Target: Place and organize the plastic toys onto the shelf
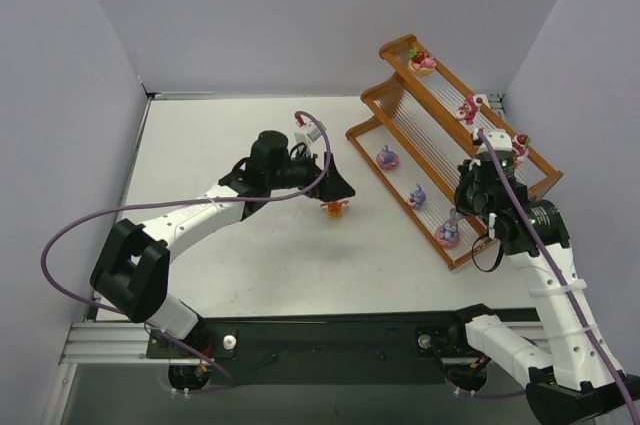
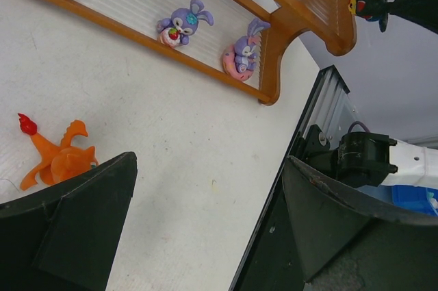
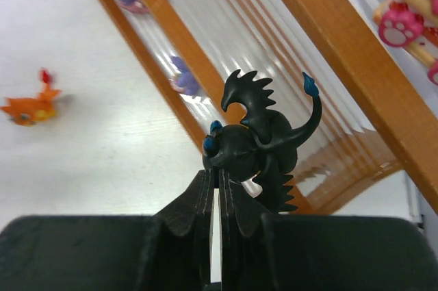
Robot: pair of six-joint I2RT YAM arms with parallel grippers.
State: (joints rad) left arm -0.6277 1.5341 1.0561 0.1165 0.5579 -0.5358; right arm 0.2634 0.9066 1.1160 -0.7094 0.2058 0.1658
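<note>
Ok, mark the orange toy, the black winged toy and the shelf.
orange toy [image 2: 63,161], left wrist view, its body.
black winged toy [image 3: 254,146], right wrist view, its torso.
shelf [image 2: 272,65], left wrist view, wooden end post.

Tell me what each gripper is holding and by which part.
The right gripper pinches the black winged toy by the bottom of its rounded body. The left gripper is open and holds nothing; the orange toy lies loose beside it.

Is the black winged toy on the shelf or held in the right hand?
Held. The right hand is shut on the black toy, lifted in front of the shelf, not resting on it.
</note>
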